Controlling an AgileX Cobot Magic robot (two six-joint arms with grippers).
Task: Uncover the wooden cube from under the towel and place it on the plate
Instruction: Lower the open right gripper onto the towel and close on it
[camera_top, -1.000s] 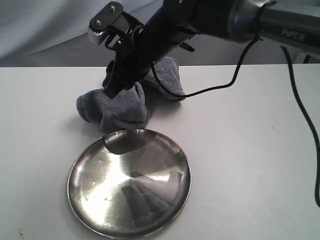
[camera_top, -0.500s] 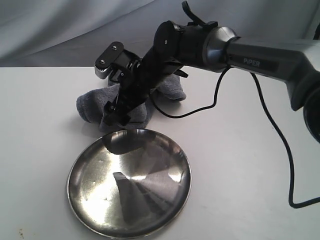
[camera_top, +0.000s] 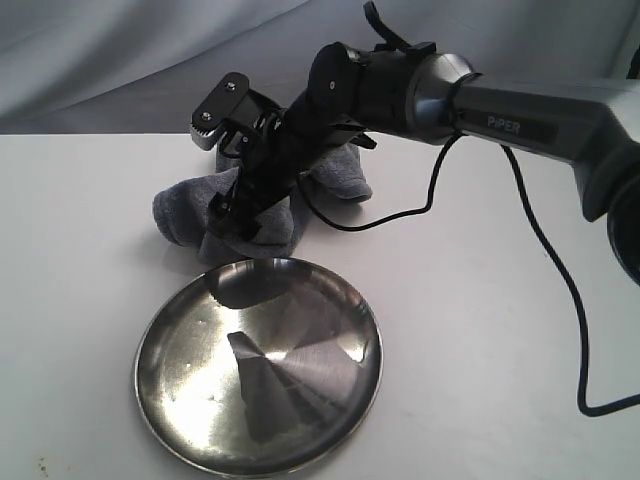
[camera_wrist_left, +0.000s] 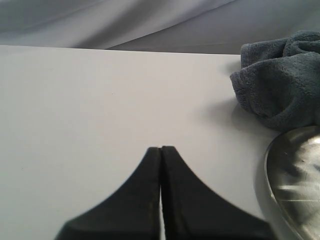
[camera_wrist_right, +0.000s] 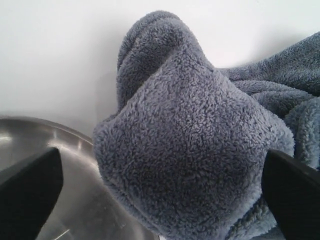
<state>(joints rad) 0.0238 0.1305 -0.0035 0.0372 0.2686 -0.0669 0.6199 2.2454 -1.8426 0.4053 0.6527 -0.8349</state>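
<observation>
I can't see the pale tan wooden cube in any view. My guess is that it sits under the blocky hump of the plush dark grey-blue towel (camera_wrist_right: 190, 135). The towel lies bunched on the white table (camera_top: 480, 330), right against the rim of the round, shiny stainless-steel plate (camera_top: 200, 350).

As I read it, nothing of the task is done yet: the cube is covered and the plate holds only reflections. I have yet to pull the cloth off, find the block, grasp it and set it on the dish.

The right gripper (camera_wrist_right: 160, 195) hangs over the towel with its jaws spread wide, one finger on each side of the hump, gripping nothing. I can't tell whether the tips touch the pile. The left gripper (camera_wrist_left: 161, 165) is off to the side over the table, apart from the towel, its fingers pressed together with nothing between them.

The main obstacle is the towel itself. It looks thick enough that closing here might take cloth and block together. The right arm's black cable (camera_top: 395, 220) hangs close by the towel's rear fold and could snag on a lift. A grey cloth backdrop (camera_top: 100, 60) hangs behind the table.
</observation>
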